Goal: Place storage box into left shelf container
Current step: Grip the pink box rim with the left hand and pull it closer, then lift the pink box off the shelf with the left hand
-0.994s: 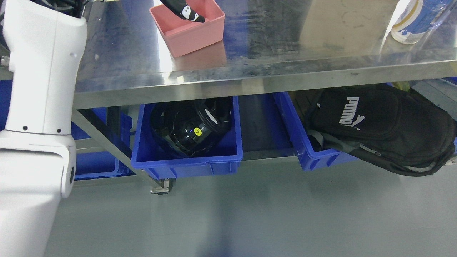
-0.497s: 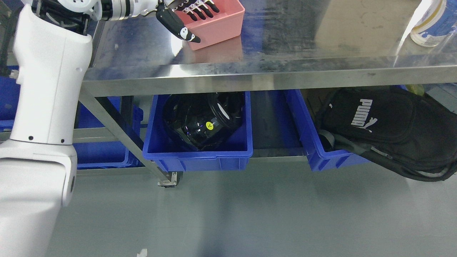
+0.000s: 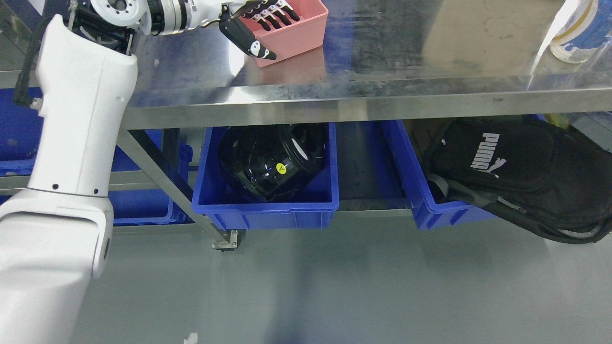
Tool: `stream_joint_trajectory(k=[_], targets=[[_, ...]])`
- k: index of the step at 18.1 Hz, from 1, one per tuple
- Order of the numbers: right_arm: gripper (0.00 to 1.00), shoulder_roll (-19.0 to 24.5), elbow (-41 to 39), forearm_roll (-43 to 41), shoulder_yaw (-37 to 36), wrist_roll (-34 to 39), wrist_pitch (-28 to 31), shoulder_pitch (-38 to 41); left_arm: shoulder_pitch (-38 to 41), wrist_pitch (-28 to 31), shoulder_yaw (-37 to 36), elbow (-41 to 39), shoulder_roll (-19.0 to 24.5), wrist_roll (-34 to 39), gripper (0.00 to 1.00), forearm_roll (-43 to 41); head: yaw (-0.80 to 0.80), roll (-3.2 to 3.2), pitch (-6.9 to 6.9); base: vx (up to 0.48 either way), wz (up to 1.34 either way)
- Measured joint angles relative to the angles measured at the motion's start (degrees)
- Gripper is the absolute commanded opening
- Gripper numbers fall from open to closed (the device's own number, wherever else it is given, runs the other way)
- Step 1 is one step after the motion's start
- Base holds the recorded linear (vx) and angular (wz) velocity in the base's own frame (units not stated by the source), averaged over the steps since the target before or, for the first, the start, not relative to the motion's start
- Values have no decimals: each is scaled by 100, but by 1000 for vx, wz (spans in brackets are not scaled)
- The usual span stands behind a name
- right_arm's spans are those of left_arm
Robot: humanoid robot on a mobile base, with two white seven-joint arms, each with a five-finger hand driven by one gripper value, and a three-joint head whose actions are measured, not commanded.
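Your left hand [image 3: 256,24] sits at the near-left corner of the small pink rectangular plastic storage box [image 3: 291,26], which rests on the brushed stainless steel table top [image 3: 406,52] toward its far left; the four black fingers [image 3: 275,16] hook over the box's left rim into its cavity while the thumb lies outside along the near wall, so you are pinching that wall, though whether the grip is firm you cannot tell; the box touches the steel and is not yet lifted; its long axis runs roughly left to right and slightly away, so the hand holds one short end and the free end will likely sag or swing when you raise it; the blue plastic shelf bin [image 3: 267,210] holding a glossy black helmet-like object [image 3: 272,162] lies almost directly beneath, under the table edge, so you must draw the box toward you past that edge before lowering; the right arm does not show.
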Motion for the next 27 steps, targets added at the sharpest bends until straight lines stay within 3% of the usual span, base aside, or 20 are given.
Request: stream_joint_trajectory(k=[2, 7, 12, 19, 24, 27], targets=[[100, 0, 0, 0, 0, 2, -2, 0, 19, -230, 86, 51, -48, -20, 0, -7, 0, 0, 0, -4, 37], [100, 0, 0, 0, 0, 6, -6, 0, 93, -702, 468, 159, -193, -41, 0, -10, 0, 0, 0, -1, 7], [100, 0, 0, 0, 0, 8, -9, 0, 194, -1177, 1351, 228, -483, 54, 0, 172, 0, 0, 0, 0, 0], [100, 0, 0, 0, 0, 21, -11, 0, 795, -2048, 2122, 239, -693, 183, 0, 1899, 0, 0, 0, 0, 0], [100, 0, 0, 0, 0, 41, -13, 0, 1383, -3295, 2246, 53, -774, 558, 1, 3356, 0, 0, 0, -4, 11], [100, 0, 0, 0, 0, 13, -17, 0, 1885, -3872, 2120, -307, -803, 1202, 1, 3895, 0, 0, 0, -31, 105]])
